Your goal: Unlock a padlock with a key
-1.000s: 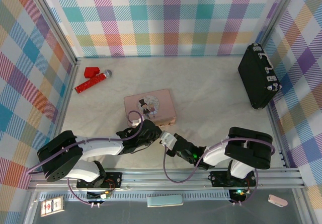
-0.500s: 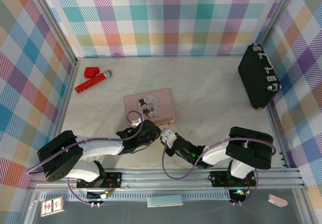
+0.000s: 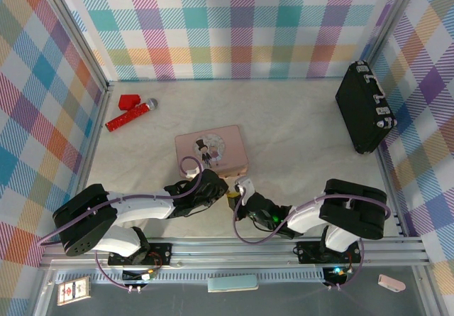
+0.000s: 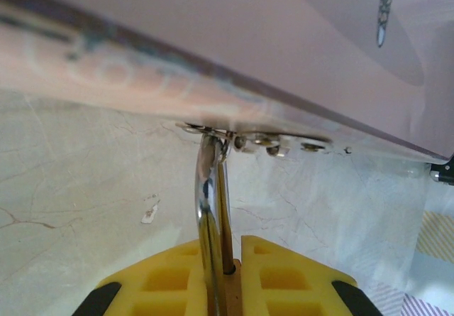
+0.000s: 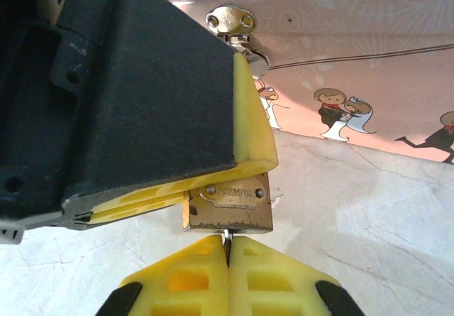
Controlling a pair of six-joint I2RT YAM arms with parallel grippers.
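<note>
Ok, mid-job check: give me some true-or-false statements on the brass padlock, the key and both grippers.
1. The left gripper is shut on the small brass padlock. True.
2. The right gripper is open and empty. False: it is shut on the thin dark grey key, at the padlock's underside.
3. The padlock's silver shackle runs up to the metal clasp of the pink rectangular tin. True.
4. The black hard case lies against the pink tin. False: it stands apart, by the right wall.

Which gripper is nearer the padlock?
Left. The left gripper clamps the padlock; the right gripper sits just off its base, pinching the key.
</note>
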